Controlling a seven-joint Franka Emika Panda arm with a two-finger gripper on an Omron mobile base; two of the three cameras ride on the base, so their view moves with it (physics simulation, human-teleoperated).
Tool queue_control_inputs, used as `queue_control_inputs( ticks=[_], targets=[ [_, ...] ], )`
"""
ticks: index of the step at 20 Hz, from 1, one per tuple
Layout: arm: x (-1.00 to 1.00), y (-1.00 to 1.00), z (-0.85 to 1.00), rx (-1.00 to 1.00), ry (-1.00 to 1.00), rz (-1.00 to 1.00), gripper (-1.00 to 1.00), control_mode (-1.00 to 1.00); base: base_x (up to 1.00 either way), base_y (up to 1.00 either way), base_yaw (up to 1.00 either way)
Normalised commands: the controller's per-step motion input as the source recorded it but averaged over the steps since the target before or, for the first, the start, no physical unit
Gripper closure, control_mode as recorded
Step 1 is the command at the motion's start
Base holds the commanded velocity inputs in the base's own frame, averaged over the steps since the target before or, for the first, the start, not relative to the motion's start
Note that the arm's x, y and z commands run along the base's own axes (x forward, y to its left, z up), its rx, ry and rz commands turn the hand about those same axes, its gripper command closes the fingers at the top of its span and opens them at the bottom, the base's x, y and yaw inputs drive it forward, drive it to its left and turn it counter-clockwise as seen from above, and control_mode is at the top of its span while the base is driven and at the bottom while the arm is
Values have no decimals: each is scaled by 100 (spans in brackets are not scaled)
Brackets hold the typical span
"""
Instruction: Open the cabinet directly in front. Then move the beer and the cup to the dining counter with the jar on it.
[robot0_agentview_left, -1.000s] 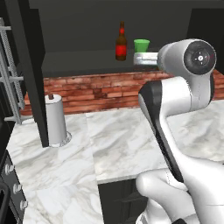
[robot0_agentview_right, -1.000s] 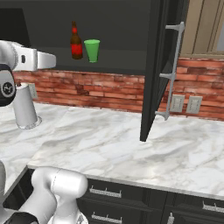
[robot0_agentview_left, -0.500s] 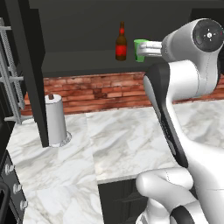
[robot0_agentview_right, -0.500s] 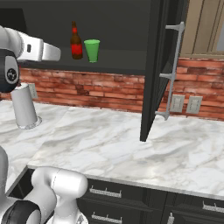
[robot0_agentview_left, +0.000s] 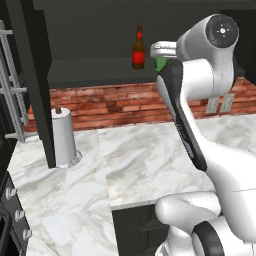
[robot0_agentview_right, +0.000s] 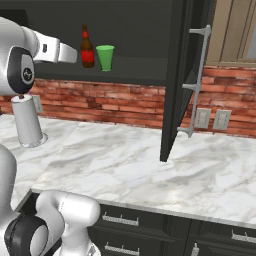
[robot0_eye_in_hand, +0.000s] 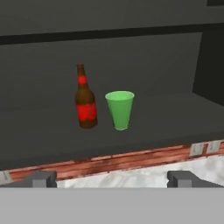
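Observation:
The black cabinet (robot0_agentview_right: 178, 75) stands open, its right door swung out with a long silver handle (robot0_agentview_right: 198, 85), its left door (robot0_agentview_left: 35, 80) swung out too. On its shelf the brown beer (robot0_eye_in_hand: 85, 101) (robot0_agentview_right: 87, 48) (robot0_agentview_left: 138, 50) stands upright just left of the green cup (robot0_eye_in_hand: 120, 109) (robot0_agentview_right: 105, 57). In the left base view my arm hides most of the cup (robot0_agentview_left: 160, 64). My gripper (robot0_eye_in_hand: 113, 179) is open, at shelf height, short of both and holding nothing. The dining counter and the jar are out of view.
A white paper-towel roll (robot0_agentview_left: 64, 137) (robot0_agentview_right: 27, 122) stands on the marble worktop (robot0_agentview_right: 125, 165) under the cabinet's left side. A red-brick backsplash (robot0_agentview_right: 125, 102) with outlets (robot0_agentview_right: 202, 119) runs behind. Stove knobs (robot0_agentview_left: 15, 215) sit at the lower left.
My arm has lifted the hand slightly, at about shelf level, and brought it nearer the beer and cup. The jaws have stayed open. Beer and cup have not moved.

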Motion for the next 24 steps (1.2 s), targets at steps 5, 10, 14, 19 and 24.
queue_control_inputs(
  ticks=[5,10,14,19,24],
  targets=[
    [53,2,0,0,1,1,-100,-100,0,0,0],
    [36,13,0,0,1,9,-100,-100,0,0,0],
    [18,16,0,0,0,3,-100,-100,0,0,0],
    [27,0,0,0,0,0,-100,-100,0,0,0],
    [51,0,-1,0,0,0,-100,-100,0,0,0]
  ],
)
